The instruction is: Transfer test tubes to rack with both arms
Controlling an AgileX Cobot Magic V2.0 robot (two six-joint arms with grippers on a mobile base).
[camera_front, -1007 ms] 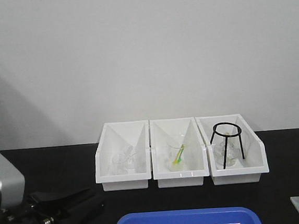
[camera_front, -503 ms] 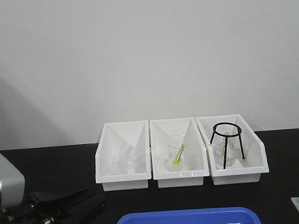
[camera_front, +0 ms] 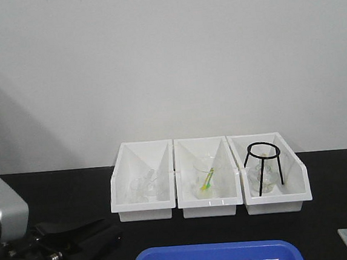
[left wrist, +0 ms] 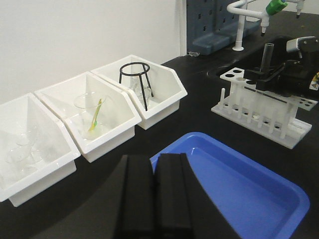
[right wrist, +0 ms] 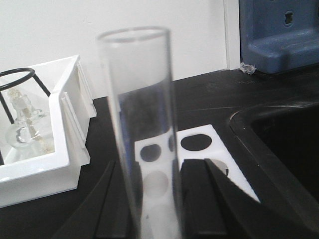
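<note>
Holding a test tube (right wrist: 142, 124) upright over the rack (left wrist: 259, 104), right jaws clamped, left jaws apparently closed, empty.

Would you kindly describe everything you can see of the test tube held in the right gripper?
The test tube is a slim clear glass cylinder with an open round mouth on top, apparently empty. It stands upright, clamped low down between the right gripper's black fingers, over the rack's holed top plate. Its lower end is out of view.
</note>
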